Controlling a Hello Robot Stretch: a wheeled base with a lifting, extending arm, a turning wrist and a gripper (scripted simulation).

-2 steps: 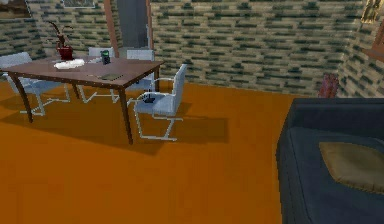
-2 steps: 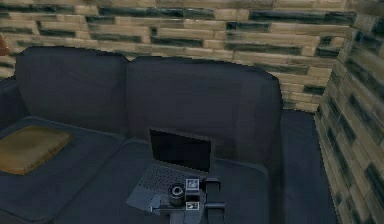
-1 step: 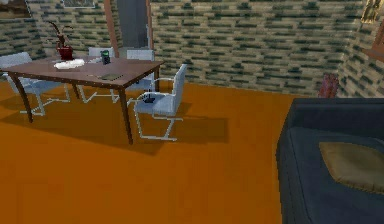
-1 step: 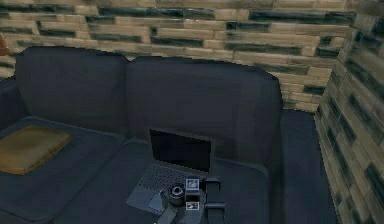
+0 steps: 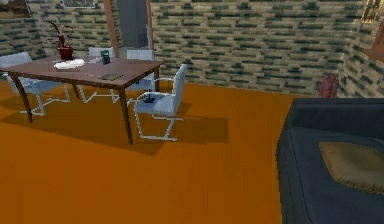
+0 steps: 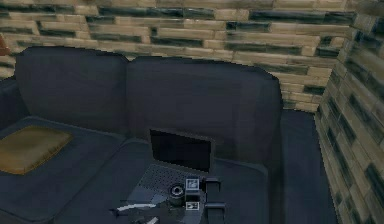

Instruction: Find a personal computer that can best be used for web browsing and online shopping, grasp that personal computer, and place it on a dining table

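A dark open laptop (image 6: pixel 178 158) lies on the right-hand seat of a dark blue sofa (image 6: pixel 90 90), its screen upright and facing out. My gripper (image 6: pixel 142 212) shows at the bottom of the arm side view, just in front of the laptop's keyboard, with its white marker squares (image 6: pixel 192 186) to the right. I cannot tell whether it holds anything. A brown wooden dining table (image 5: pixel 40 72) stands at the forward view's upper left, across the orange floor.
Several white chairs (image 5: pixel 165 100) surround the table, which carries a red vase (image 5: pixel 65 50) and small items. The sofa (image 5: pixel 330 150) with a tan cushion (image 5: pixel 355 162) takes up the forward view's right. Brick walls stand behind. The orange floor (image 5: pixel 150 180) is wide.
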